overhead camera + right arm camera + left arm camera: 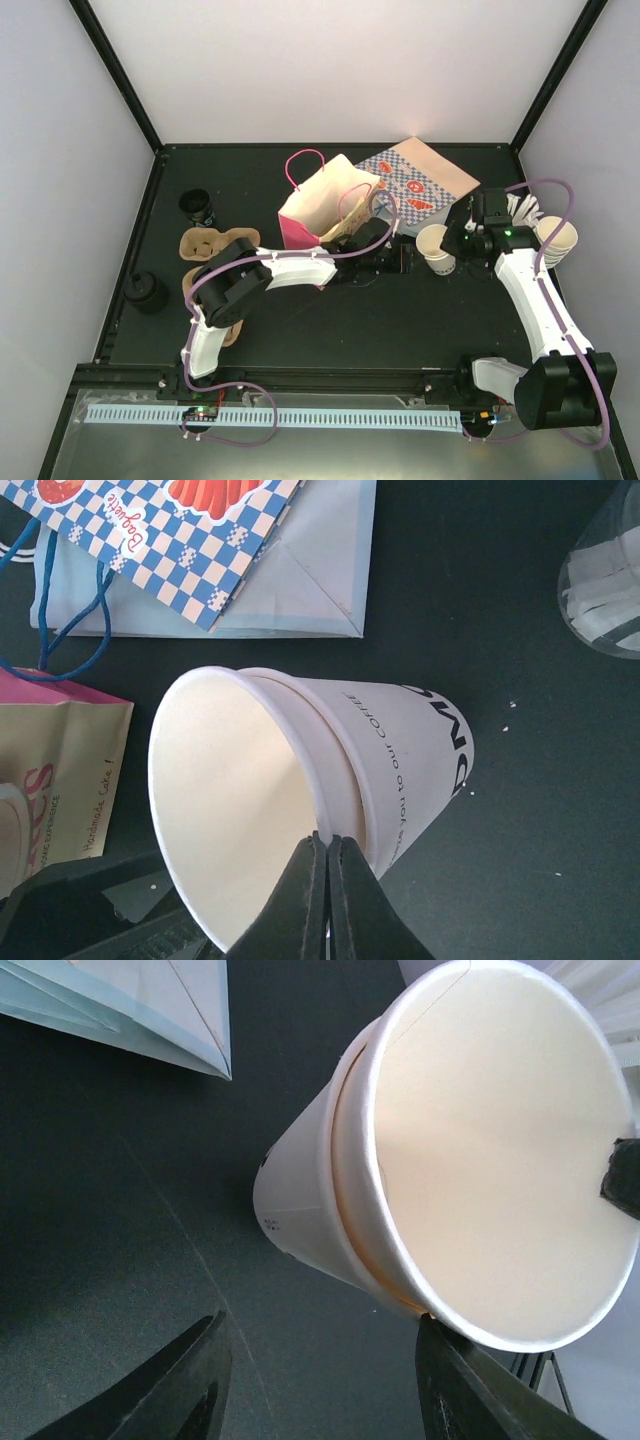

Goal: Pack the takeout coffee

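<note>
Our right pincer (326,845) is shut on the rim of the takeout coffee (400,760), which it holds up right of the middle of the table (330,330), near the pink bag (315,215). Our left pincer (320,1325) hangs half open, empty, beside it. We should close the left pincer on the coffee too.
</note>
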Controlling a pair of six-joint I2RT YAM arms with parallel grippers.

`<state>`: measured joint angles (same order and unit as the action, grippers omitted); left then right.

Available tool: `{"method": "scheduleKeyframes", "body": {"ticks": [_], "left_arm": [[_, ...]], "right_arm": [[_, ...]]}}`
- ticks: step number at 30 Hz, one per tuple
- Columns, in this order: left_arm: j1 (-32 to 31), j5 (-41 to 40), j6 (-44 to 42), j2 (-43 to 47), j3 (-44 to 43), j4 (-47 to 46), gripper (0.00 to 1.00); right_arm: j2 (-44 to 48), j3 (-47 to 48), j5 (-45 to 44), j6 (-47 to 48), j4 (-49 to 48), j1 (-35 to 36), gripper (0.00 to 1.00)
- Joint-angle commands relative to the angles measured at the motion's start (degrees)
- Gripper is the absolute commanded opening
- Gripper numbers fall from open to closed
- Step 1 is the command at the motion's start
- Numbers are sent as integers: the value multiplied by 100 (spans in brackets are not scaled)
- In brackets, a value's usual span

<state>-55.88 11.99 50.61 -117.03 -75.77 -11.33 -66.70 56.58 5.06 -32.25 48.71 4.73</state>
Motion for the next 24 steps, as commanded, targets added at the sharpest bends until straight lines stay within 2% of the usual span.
{"method": "scheduleKeyframes", "body": {"ticks": [1,16,18,21,24], "left_arm": [[-50,-334,-229,-153,-227,406,53],[-102,-574,-563,108,-116,516,54],[-143,-704,-755,261,-57,505,61],[-222,-841,-1179,442,41,378,79],[-297,-975,-1655,622,310,34,87]], "right_arm": [[155,326,255,-87,102,-14,1],[95,355,291,68,182,-242,1],[54,331,304,114,204,-247,1],[6,391,386,209,298,-249,1],[-18,632,325,346,609,-245,1]]}}
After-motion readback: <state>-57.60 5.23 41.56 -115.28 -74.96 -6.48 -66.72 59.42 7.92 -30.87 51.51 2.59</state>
